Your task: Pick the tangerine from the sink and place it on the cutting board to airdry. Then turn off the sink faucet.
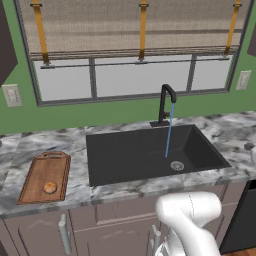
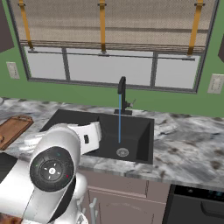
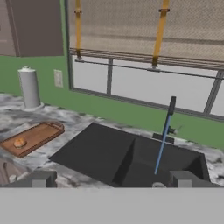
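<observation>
The tangerine [image 1: 50,187] [image 3: 19,142] lies on the reddish-brown cutting board [image 1: 44,176] [image 2: 13,127] [image 3: 34,136], left of the sink [image 1: 125,155] [image 2: 135,131] [image 3: 100,153]. The black sink faucet [image 1: 165,102] [image 2: 122,94] [image 3: 172,107] stands behind the basin. A thin blue stream of water [image 1: 169,132] [image 2: 119,120] [image 3: 161,144] falls from it near the drain [image 1: 177,165] [image 2: 122,152]. My gripper [image 3: 113,179] is open and holds nothing. It hovers at the sink's near edge and looks across the basin toward the faucet.
A grey cylinder [image 3: 29,87] stands on the counter beyond the board, by the green wall. The marbled counter [image 1: 230,132] [image 2: 188,144] runs on to the right of the sink. A dark appliance [image 2: 197,201] sits below it. The window [image 1: 140,75] is behind the faucet.
</observation>
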